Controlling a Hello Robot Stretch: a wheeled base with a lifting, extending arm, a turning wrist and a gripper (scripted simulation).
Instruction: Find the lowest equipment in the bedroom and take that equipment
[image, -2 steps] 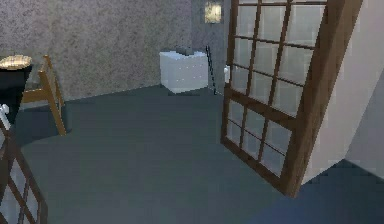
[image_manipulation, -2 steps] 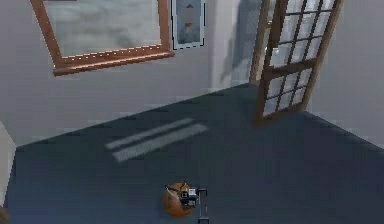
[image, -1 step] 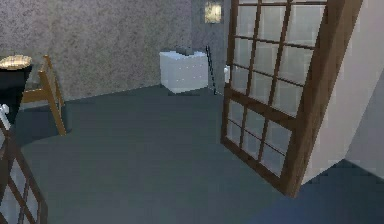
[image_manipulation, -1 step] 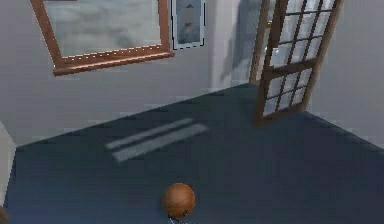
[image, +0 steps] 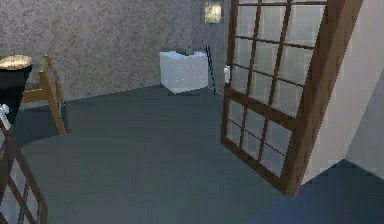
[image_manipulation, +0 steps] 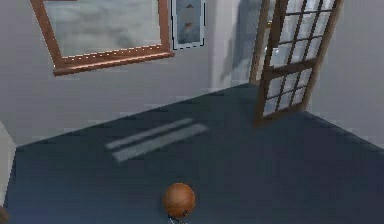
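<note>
Ball: brown ball (image_manipulation: 179, 198) on the floor (image_manipulation: 300, 170), well apart from the paned door (image_manipulation: 290, 55).
Cabinet: white cabinet (image: 185, 70), beyond the paned door.
End effector: state cannot be told.

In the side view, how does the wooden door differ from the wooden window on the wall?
The door has a grid of many small panes; the window has one large pane. The door reaches down to the floor; the window sits higher on the wall. Both have brown wooden frames around glass.
</note>
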